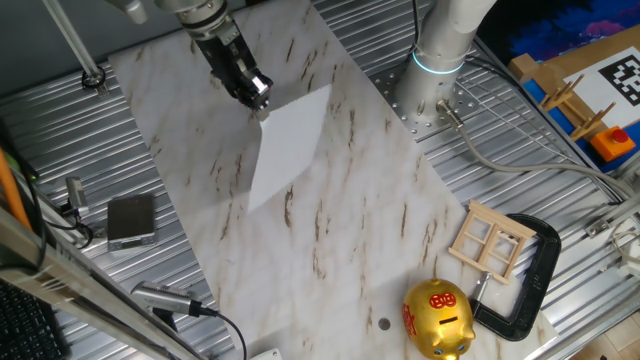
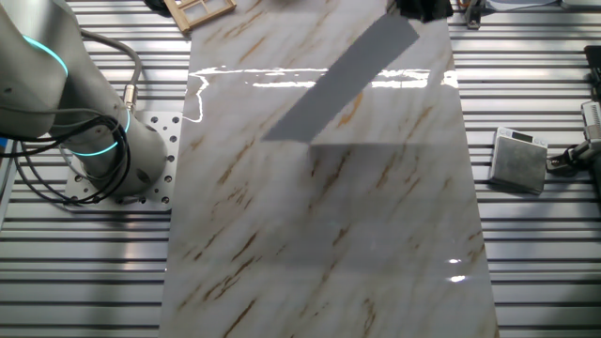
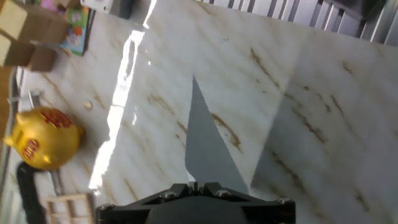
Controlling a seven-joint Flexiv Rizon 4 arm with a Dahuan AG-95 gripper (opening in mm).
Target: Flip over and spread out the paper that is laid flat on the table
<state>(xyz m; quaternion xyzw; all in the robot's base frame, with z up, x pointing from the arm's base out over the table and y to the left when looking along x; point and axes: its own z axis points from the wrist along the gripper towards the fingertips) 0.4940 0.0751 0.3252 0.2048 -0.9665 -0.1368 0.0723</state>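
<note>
Tool point(image 1: 260, 103) pinches a corner of the paper point(image 1: 288, 140), lifted off the worktop point(image 1: 340, 250).
Light and floppy, the sheet hangs tilted near the worktop's far end; the pinched corner looks right for turning it.

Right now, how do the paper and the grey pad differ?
The paper is white, the grey pad dark. The paper is far larger than the pad. The paper hangs lifted off the table by a corner in the claw, while the pad lies flat on ribbed metal, untouched. Both are rectangular.
</note>
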